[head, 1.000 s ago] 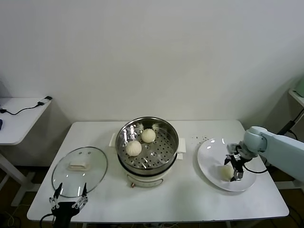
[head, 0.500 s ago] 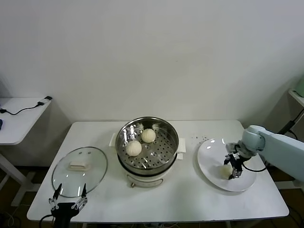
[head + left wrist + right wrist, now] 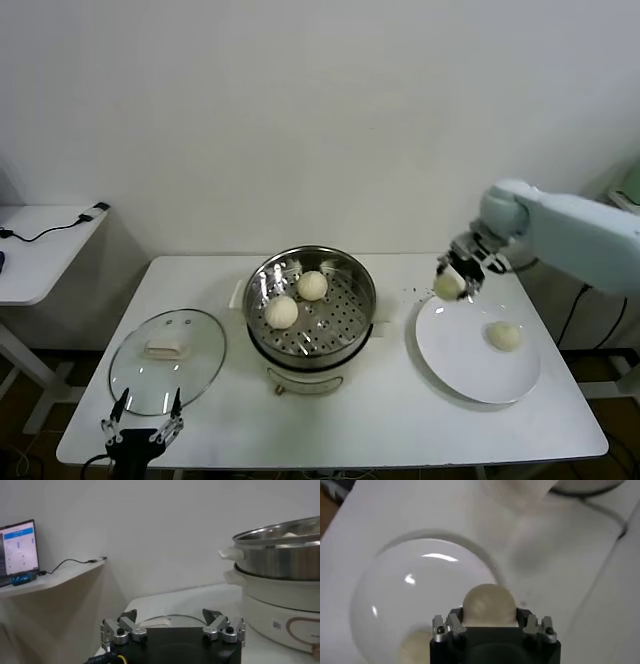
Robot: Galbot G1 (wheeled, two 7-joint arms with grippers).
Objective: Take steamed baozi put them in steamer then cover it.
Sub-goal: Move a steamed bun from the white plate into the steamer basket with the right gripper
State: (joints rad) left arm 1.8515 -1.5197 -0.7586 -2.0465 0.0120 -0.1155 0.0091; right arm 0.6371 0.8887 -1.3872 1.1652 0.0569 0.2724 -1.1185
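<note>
The steel steamer (image 3: pixel 311 305) stands mid-table on its white base with two cream baozi (image 3: pixel 282 312) (image 3: pixel 313 285) on its perforated tray. My right gripper (image 3: pixel 450 284) is shut on a third baozi (image 3: pixel 487 605) and holds it in the air above the far left edge of the white plate (image 3: pixel 460 370), to the right of the steamer. A fourth baozi (image 3: pixel 503 336) lies on the plate. The glass cover (image 3: pixel 168 360) with its white handle lies flat left of the steamer. My left gripper (image 3: pixel 139 424) is open and empty at the table's front left edge, by the cover.
A white side table (image 3: pixel 40 245) with a cable stands to the left. The steamer also shows in the left wrist view (image 3: pixel 280 555). A few dark specks (image 3: pixel 421 292) lie on the table behind the plate.
My right gripper closed on a baozi on the plate, lifted it and moved back and left toward the steamer. The baozi left on the plate shows further right. The left arm has not moved.
</note>
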